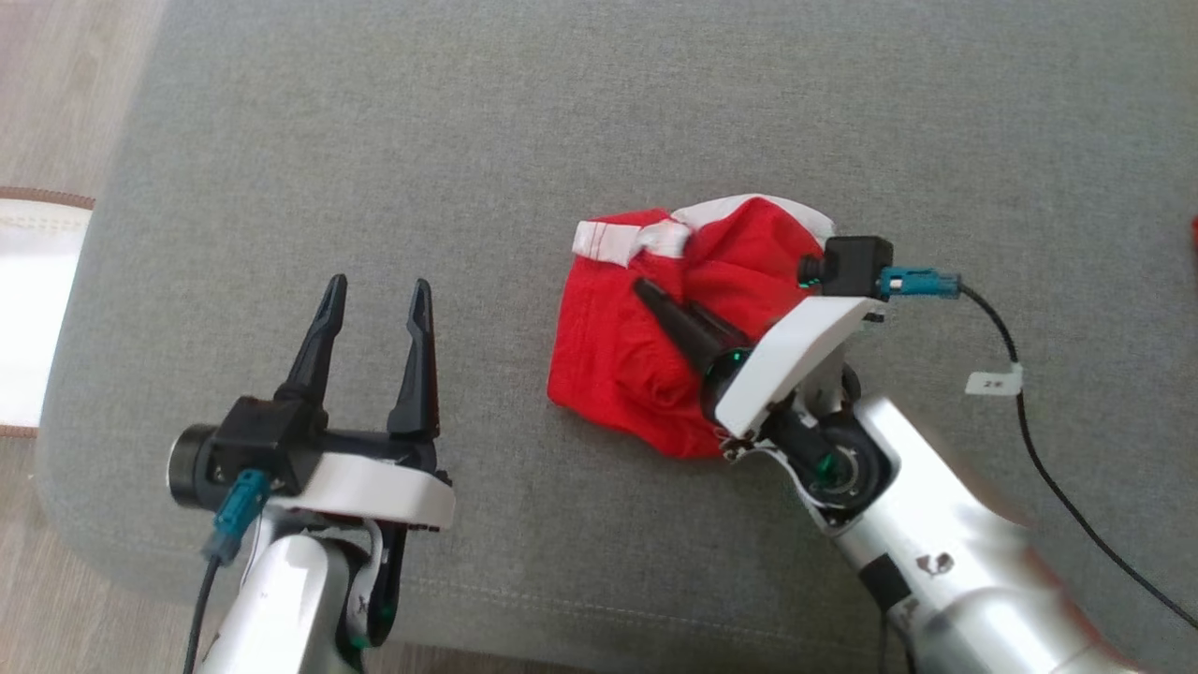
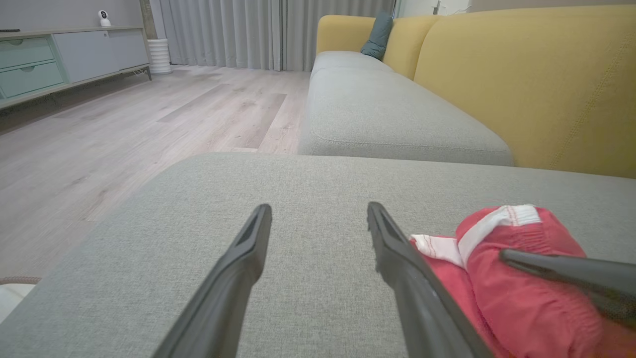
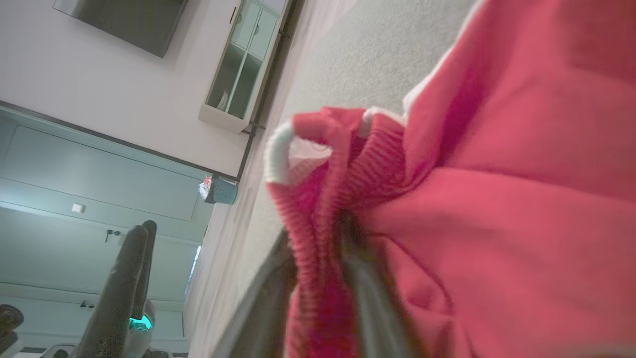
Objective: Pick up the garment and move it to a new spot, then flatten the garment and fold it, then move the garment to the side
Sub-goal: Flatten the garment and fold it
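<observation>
One cable tag (image 1: pixel 994 381), print unreadable, near the red garment (image 1: pixel 636 356).

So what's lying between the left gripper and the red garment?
Nothing but bare grey cushion. The head view shows that stretch from the left gripper to the garment with nothing on it.

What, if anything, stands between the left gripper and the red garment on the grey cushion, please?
Nothing visible does: just bare grey cushion lies between the open left gripper and the red garment. The right gripper lies across the garment's middle, off that path.
</observation>
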You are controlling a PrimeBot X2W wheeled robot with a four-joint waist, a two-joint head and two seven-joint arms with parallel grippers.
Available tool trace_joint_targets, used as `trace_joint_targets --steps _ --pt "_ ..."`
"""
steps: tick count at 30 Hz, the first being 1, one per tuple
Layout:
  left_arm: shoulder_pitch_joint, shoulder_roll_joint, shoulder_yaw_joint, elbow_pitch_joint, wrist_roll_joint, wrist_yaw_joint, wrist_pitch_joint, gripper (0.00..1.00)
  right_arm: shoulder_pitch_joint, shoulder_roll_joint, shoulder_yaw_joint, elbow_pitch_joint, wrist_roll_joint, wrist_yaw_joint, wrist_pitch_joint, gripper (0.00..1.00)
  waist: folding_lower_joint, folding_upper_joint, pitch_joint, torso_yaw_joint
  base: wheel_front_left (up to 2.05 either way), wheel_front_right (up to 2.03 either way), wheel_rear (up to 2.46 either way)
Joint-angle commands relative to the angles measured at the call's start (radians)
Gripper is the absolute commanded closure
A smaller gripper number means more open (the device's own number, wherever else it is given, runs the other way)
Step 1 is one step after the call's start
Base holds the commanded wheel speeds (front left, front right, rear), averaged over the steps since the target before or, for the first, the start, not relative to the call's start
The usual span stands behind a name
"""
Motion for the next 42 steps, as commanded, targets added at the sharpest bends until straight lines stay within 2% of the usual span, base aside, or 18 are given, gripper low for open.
trace_joint_targets --steps 1,6,10,15,18,21,22,25,31,35,42 --pt "-0.038 0.004 0.032 -0.029 0.01 -0.001 -0.012 0.0 -0.029 0.02 0.024 -0.026 -0.012 -0.001 -0.027 0.0 0.0 0.0 -0.001 -0.001 0.0 0.0 0.0" --pt "-0.031 -0.001 0.038 -0.027 0.017 -0.001 -0.012 0.0 -0.054 0.02 0.106 -0.012 -0.103 -0.001 -0.169 0.0 0.0 0.0 -0.006 -0.01 0.0 0.0 0.0" --pt "-0.029 -0.001 0.046 -0.027 0.021 -0.003 -0.012 0.0 -0.067 0.008 0.155 -0.02 -0.233 -0.001 -0.295 0.0 0.0 0.0 -0.012 -0.026 0.0 0.0 0.0" --pt "-0.02 0.0 0.056 -0.027 0.025 -0.003 -0.012 0.0 -0.071 -0.044 0.138 -0.044 -0.398 -0.001 -0.45 0.0 0.0 0.0 -0.023 -0.055 0.0 0.0 0.0" --pt "-0.012 0.006 0.064 -0.028 0.027 -0.002 -0.012 0.0 -0.052 -0.077 0.085 -0.07 -0.492 -0.001 -0.49 0.0 0.0 0.0 -0.03 -0.076 0.0 0.0 0.0" --pt "-0.006 0.012 0.071 -0.028 0.027 0.0 -0.012 0.0 -0.008 -0.108 0.0 -0.106 -0.571 -0.001 -0.504 0.0 0.0 0.0 -0.037 -0.097 0.0 0.0 0.0" --pt "-0.002 0.017 0.077 -0.026 0.026 0.0 -0.012 0.0 0.037 -0.123 -0.067 -0.131 -0.612 -0.001 -0.506 0.0 0.0 0.0 -0.042 -0.11 0.0 0.0 0.0" --pt "0.003 0.024 0.082 -0.023 0.025 0.001 -0.012 0.0 0.114 -0.14 -0.174 -0.178 -0.672 -0.001 -0.494 0.0 0.0 0.0 -0.049 -0.128 0.0 0.0 0.0" --pt "0.018 0.039 0.092 -0.022 0.023 0.008 -0.012 0.0 0.285 -0.13 -0.368 -0.314 -0.771 -0.001 -0.436 0.0 0.0 0.0 -0.065 -0.161 0.0 0.0 0.0" --pt "0.027 0.048 0.096 -0.026 0.019 0.012 -0.007 0.0 0.375 -0.104 -0.441 -0.411 -0.818 -0.001 -0.388 0.0 0.0 0.0 -0.072 -0.174 0.0 0.0 0.0" --pt "0.04 0.058 0.102 -0.02 0.01 0.019 0.0 0.0 0.448 -0.072 -0.478 -0.507 -0.854 -0.001 -0.329 0.0 0.0 0.0 -0.099 -0.182 0.0 0.0 0.0"
